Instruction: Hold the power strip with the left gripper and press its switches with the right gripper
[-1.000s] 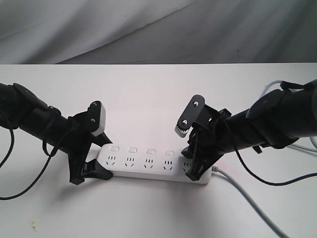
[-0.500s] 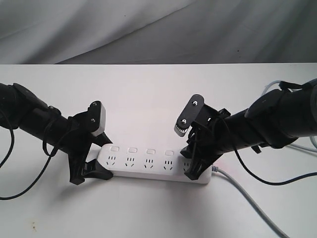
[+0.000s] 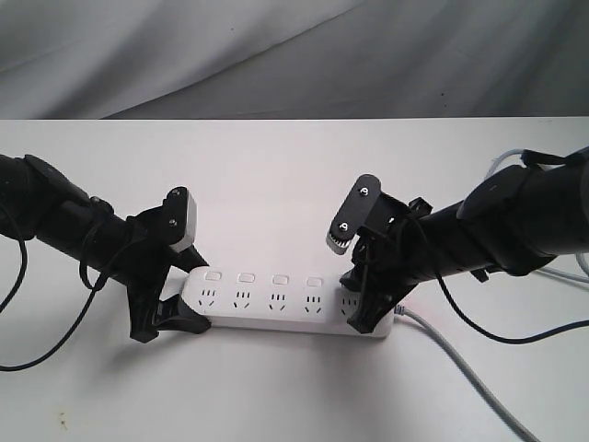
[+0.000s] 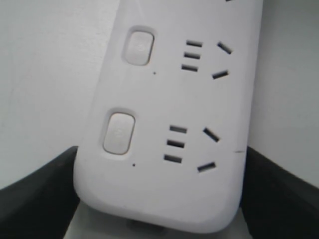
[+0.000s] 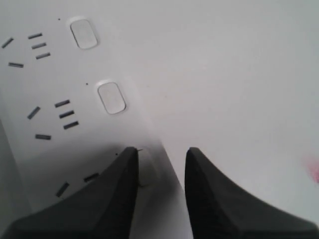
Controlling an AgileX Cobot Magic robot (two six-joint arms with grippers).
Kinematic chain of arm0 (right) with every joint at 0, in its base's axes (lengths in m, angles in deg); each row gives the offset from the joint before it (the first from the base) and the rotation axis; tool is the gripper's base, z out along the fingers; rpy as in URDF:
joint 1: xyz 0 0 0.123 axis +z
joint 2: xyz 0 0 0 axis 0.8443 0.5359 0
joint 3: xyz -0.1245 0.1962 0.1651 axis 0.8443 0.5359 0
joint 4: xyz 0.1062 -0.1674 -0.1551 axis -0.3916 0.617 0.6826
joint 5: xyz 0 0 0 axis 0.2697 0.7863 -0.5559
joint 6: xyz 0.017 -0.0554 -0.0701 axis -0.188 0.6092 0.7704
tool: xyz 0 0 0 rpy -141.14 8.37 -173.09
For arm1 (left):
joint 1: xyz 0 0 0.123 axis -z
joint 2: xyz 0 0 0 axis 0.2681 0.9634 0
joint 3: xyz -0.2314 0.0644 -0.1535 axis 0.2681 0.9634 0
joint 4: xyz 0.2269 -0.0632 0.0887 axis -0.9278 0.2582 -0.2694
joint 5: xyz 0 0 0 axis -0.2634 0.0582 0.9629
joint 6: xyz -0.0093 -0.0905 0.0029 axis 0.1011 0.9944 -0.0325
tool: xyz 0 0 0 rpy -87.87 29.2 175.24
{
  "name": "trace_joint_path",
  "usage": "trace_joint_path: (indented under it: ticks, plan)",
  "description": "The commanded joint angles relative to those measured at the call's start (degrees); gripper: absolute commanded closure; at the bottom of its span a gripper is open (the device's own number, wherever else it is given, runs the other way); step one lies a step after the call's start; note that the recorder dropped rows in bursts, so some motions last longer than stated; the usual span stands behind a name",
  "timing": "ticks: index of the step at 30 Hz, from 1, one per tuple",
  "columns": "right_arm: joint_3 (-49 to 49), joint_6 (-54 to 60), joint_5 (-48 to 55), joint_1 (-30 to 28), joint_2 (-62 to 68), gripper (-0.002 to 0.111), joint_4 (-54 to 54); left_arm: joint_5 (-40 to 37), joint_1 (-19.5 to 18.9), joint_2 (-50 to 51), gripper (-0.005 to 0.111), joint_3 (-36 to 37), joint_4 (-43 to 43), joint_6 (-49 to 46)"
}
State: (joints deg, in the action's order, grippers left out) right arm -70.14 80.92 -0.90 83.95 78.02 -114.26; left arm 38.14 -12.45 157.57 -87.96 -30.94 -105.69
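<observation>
The white power strip (image 3: 276, 308) lies flat on the table, its grey cord (image 3: 460, 359) leaving the right end. My left gripper (image 3: 187, 296) is shut on the strip's left end; in the left wrist view the black fingers (image 4: 45, 194) press both long edges of the power strip (image 4: 164, 124), beside two switches (image 4: 119, 133). My right gripper (image 3: 358, 304) is down over the right end, jaws slightly apart. In the right wrist view one finger (image 5: 112, 199) sits at the end switch (image 5: 146, 169), partly hiding it; two more switches (image 5: 111, 97) show beyond the right gripper (image 5: 159, 152).
The white table (image 3: 276, 166) runs back to a grey cloth backdrop (image 3: 276, 55). Loose cables (image 3: 561, 276) lie at the right edge behind the right arm. Black cables hang off the left arm (image 3: 55, 221).
The right gripper has shifted very slightly over the strip's right end. The left gripper has not moved, but the strip's right end has shifted very slightly back.
</observation>
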Motion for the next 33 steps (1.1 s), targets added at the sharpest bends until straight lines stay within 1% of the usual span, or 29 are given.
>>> trace_joint_path:
  ticks: [1,12,25,33]
  plan:
    - [0.27,0.60,-0.91,-0.34,-2.25,0.078,0.32,0.00,0.16,0.25,0.056,0.00,-0.35,0.41]
    - [-1.13,0.60,-0.66,-0.34,-1.22,0.078,0.18,0.00,0.16,0.25,0.056,0.00,-0.35,0.25]
    - [-1.02,0.28,1.43,-0.50,3.48,0.078,-0.11,0.00,0.16,0.25,0.056,0.00,-0.35,0.43]
    - [0.63,0.00,1.25,-0.50,3.46,0.078,-0.12,0.00,0.16,0.25,0.056,0.00,-0.35,0.43]
